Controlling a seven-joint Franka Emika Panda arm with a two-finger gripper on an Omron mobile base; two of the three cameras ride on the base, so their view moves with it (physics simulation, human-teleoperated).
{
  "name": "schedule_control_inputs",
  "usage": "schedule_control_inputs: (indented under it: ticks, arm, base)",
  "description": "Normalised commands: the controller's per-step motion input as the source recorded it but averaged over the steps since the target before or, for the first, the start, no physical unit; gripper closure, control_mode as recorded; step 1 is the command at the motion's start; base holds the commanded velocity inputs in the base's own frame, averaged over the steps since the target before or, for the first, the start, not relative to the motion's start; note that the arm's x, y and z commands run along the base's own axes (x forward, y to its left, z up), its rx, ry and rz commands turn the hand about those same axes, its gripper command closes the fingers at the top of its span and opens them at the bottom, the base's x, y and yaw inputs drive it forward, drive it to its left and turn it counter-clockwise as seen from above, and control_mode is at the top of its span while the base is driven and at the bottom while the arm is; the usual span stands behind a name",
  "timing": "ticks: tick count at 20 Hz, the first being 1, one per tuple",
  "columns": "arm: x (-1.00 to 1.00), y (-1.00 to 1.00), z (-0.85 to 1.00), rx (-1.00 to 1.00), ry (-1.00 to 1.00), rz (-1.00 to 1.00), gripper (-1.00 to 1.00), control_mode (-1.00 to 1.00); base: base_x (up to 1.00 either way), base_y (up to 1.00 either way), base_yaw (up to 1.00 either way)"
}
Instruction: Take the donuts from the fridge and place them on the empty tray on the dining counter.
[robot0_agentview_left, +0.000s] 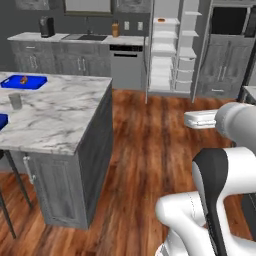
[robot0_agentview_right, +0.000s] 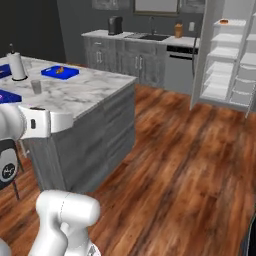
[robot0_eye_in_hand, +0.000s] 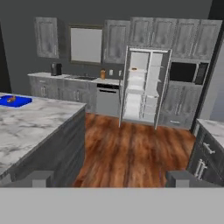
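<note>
White fridge stands open well ahead of the gripper, across the wood floor. Jaws spread wide, holding nothing. A small orange item on a top shelf, possibly a donut. Counter lies to the gripper's left.

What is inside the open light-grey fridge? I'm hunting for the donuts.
The light-grey fridge stands open, showing white shelves. One small orange-brown item sits on the top shelf; too small to identify. The other shelves look bare from here. No purple-pink or chocolate donut is discernible.
</note>
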Motion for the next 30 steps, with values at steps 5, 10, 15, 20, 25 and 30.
schedule_control_inputs:
  ticks: [5,10,15,20,25,30]
  arm:
    - [0.00,0.00,0.00,0.00,0.00,0.00,-1.00,1.00]
    - [0.00,0.00,0.00,0.00,0.00,0.00,-1.00,1.00]
    - [0.00,0.00,0.00,0.00,0.00,0.00,-1.00,1.00]
    - [0.00,0.00,0.00,0.00,0.00,0.00,-1.00,1.00]
    - [0.00,0.00,0.00,0.00,0.00,0.00,-1.00,1.00]
    - [0.00,0.00,0.00,0.00,0.00,0.00,-1.00,1.00]
  base:
    - [0.27,-0.90,0.00]
    - [0.97,-0.63,0.00]
    - [1.00,-0.77,0.00]
    - [1.00,-0.75,0.00]
    - [1.00,-0.52,0.03]
    - [1.00,-0.52,0.06]
